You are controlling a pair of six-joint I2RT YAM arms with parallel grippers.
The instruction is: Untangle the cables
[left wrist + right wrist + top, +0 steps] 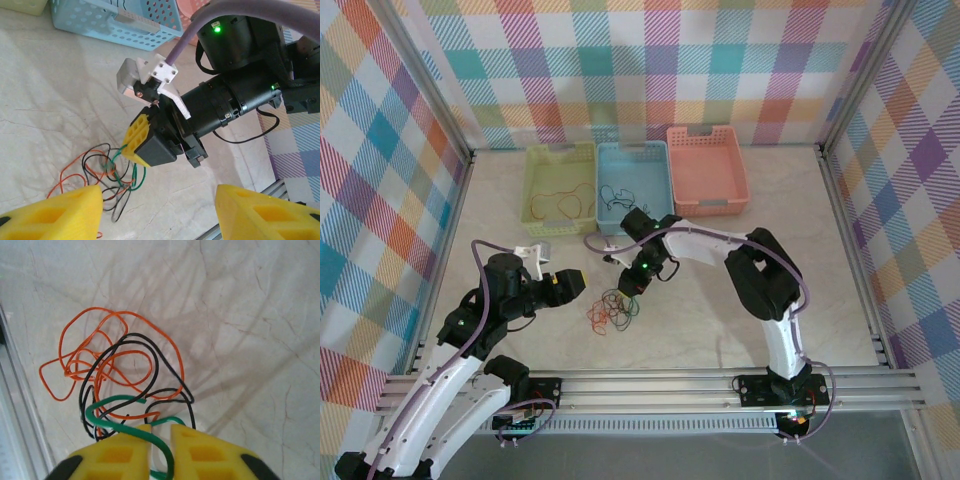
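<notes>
Right pincer (160, 440) clenched on a green cable (112, 426), its yellow fingertips pressed almost together with the wire running through the narrow slit between them. That strand belongs to a loose tangle of cables (613, 312) lying on the pale marbled counter (710, 320), near the middle of its front half, directly below the pincer's tips. Seen from the right wrist, the orange cable (120, 315) spreads the widest loops across the heap, the black cable (156, 355) threads through them, and the green one curls at the side nearest the fingertips. Left pincer (160, 215) released, its two yellow fingers standing wide apart, hovering close to the left of the tangle and facing the right pincer. Its lower finger does not touch the wires. Three perforated baskets stand side by side against the far wall: the yellow-green basket (545, 170) on the left holds loops of thin orange-red wire (565, 200), the blue basket (645, 170) in the middle holds thin black wire (617, 192), and the pink basket (705, 170) stands on the right. The right arm reaches across the counter just in front of the blue basket
</notes>
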